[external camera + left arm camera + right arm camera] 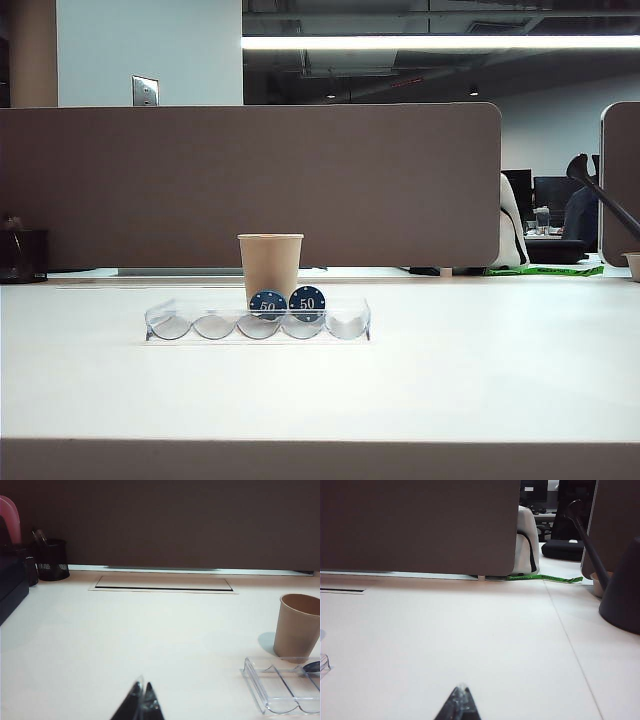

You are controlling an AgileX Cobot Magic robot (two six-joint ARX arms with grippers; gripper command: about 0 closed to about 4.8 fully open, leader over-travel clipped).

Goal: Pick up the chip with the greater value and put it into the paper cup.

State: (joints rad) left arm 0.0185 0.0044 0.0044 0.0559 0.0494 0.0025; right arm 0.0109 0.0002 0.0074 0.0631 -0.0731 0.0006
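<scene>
2 blue chips (287, 302) show; left fingers (142, 700), right fingers (461, 700) pressed together.

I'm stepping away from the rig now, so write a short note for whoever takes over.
Left gripper: shut, empty, low over bare table, left of the tray.
Right gripper: shut, empty, right of the tray.
Paper cup: upright behind the tray.
Two blue 50 chips stand in the tray. No 100 chip shows in any view.
Done: the higher chip is in the cup. Left: find the higher chip, drop it into the cup.
</scene>
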